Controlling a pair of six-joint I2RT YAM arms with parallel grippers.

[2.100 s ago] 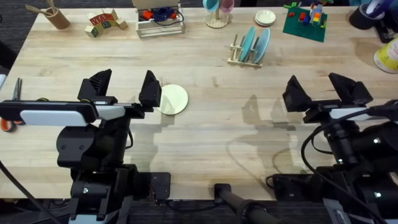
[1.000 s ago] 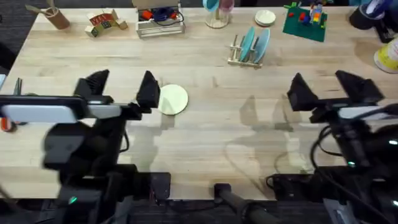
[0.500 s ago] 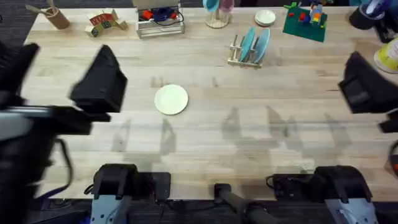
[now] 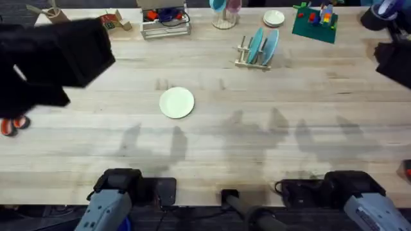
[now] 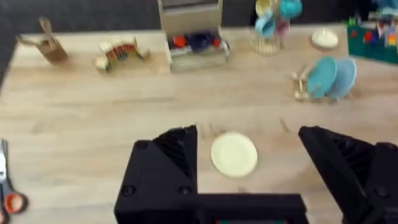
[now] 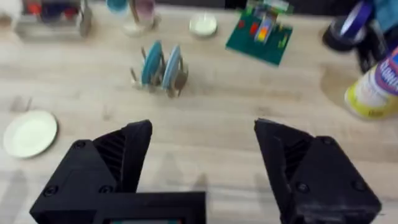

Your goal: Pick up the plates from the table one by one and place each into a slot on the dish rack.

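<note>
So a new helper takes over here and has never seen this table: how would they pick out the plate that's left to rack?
Start from the big wooden table and find the small wooden dish rack near its far edge, with two bluish plates standing in it. Nearer the arms' bases and left of the rack, the pale cream-yellow plate lies alone on bare wood. It is flat rather than upright, and cream rather than blue.

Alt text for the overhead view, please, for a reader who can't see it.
A pale cream-yellow round plate lies flat on the light wooden butcher-block table, apart from both arms. Farther back, a small light-wood dowel rack holds two upright plates, one teal and one light blue.
</note>
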